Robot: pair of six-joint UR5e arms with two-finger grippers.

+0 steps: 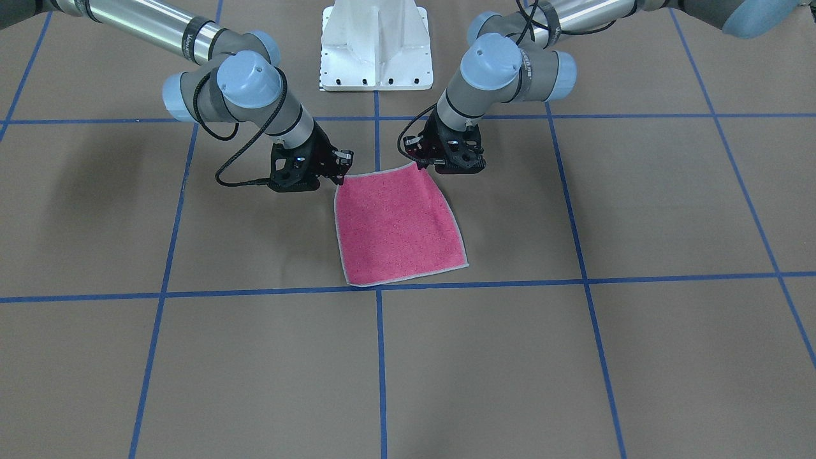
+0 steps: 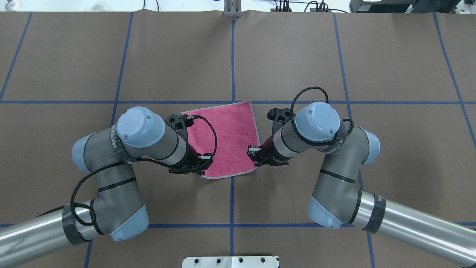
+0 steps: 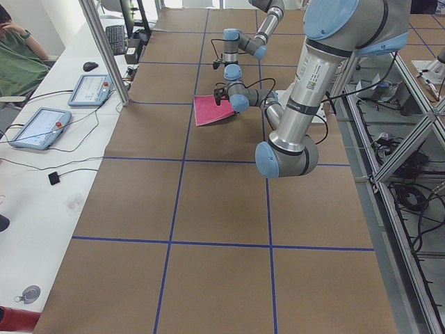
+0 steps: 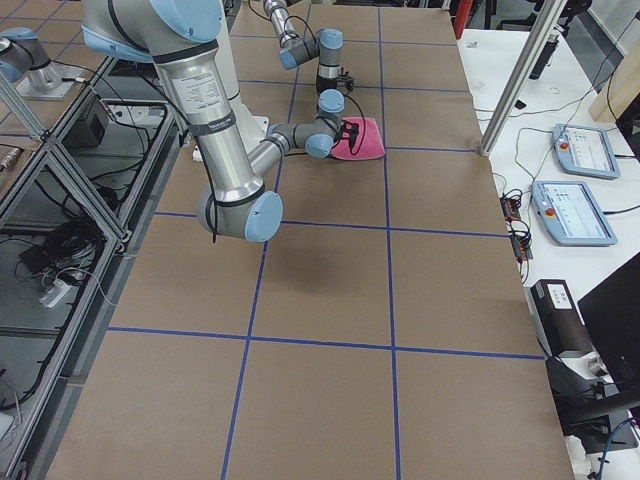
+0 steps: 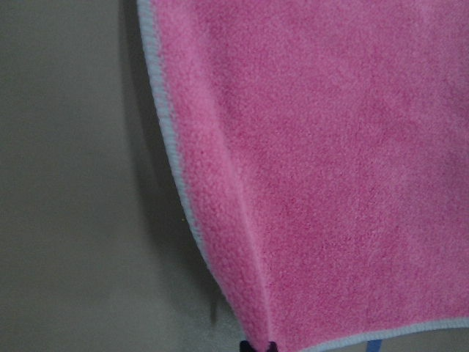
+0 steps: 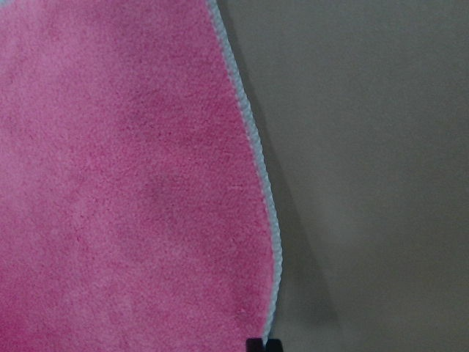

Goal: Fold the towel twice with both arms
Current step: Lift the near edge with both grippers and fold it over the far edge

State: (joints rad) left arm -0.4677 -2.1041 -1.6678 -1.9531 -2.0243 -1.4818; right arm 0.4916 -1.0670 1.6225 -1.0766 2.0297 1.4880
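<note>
Towel (image 1: 398, 226) lies pink face up mid-table. Its robot-side corners are pinched and slightly raised, one in the left gripper (image 1: 424, 164), one in the right gripper (image 1: 341, 173). Such thin corner holds may slip, and uneven travel could skew the fold. The table (image 1: 637, 204) is brown with blue tape lines. Beyond it, a bench (image 3: 42, 182) holds tablets (image 3: 39, 127).

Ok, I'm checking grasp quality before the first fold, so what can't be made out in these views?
Underside of the towel: no view shows it; the pink face covers it.
Fingertips of the left pincer and right pincer: wrist views crop them at the bottom edge; overhead, their housings partly cover them.
Side views: grips too small to judge.
</note>
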